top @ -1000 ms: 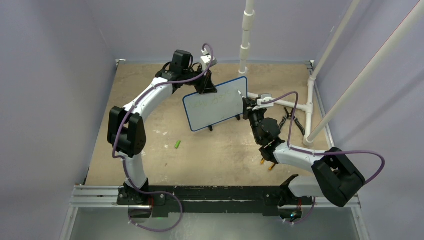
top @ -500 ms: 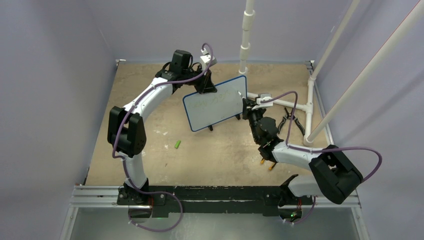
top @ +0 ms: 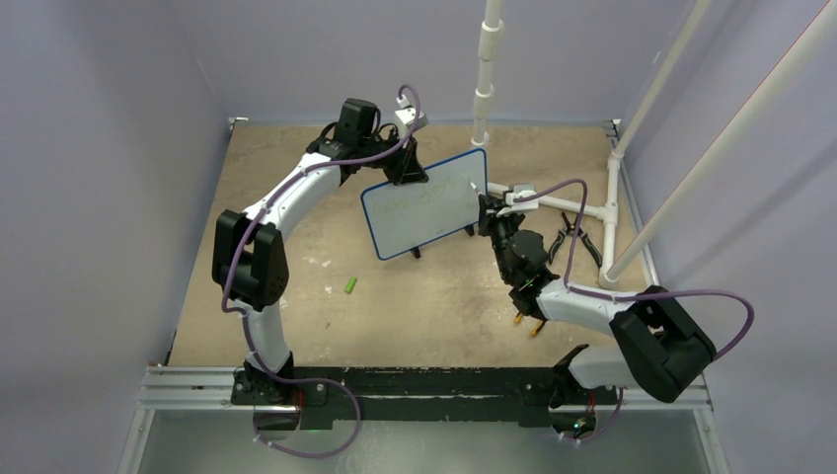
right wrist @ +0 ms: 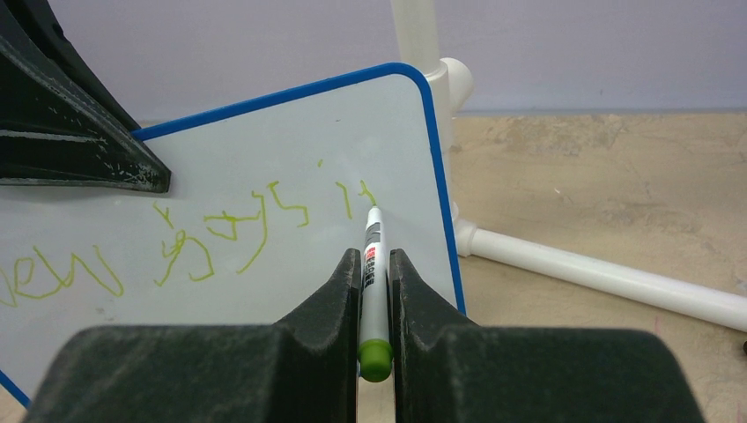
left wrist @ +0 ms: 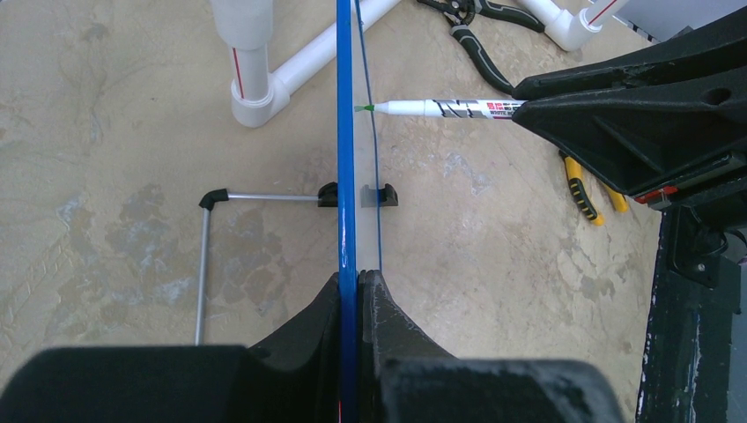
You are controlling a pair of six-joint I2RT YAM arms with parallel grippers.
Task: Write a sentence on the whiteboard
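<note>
Tan bench [top: 395,306]; thin whiteboard [top: 424,217], likely light, stiff, tippy. Left jaws clamp its top edge, best hold; right jaws clamp marker [right wrist: 373,236].

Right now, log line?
left gripper: shut on whiteboard | right gripper: shut on marker, tip at board | sentence: one green row

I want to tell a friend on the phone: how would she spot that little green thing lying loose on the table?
Start at the tan table, where a blue-framed whiteboard stands in the middle. Just nearside of the board's left corner lies a small green piece, alone on bare tabletop. It is the only bright green loose item; the dark-handled pliers lie far right.
</note>
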